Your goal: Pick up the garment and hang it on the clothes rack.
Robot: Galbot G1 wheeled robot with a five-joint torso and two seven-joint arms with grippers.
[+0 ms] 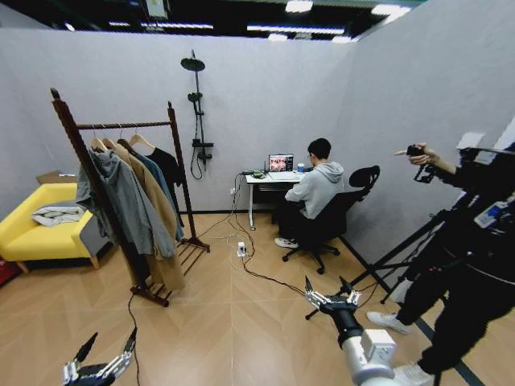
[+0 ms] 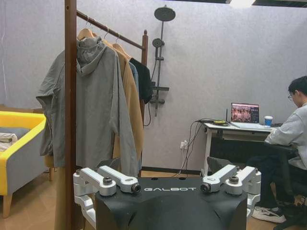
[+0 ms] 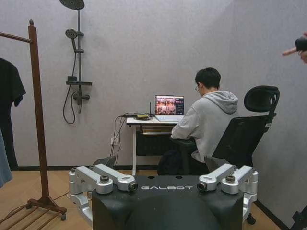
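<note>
Both pincers gape empty, the left pincer (image 1: 103, 359) at lower left nearer the clothes rack (image 1: 125, 125), upper left of frame, where the garment (image 1: 169, 167) already hangs at the bar's far end, its black sleeve clearest from the right wrist, the right pincer (image 1: 328, 289) at lower centre-right.

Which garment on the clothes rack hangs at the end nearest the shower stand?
The black T-shirt, last on the clothes rack bar. The tan coat and grey hoodie hang nearer the yellow sofa.
</note>
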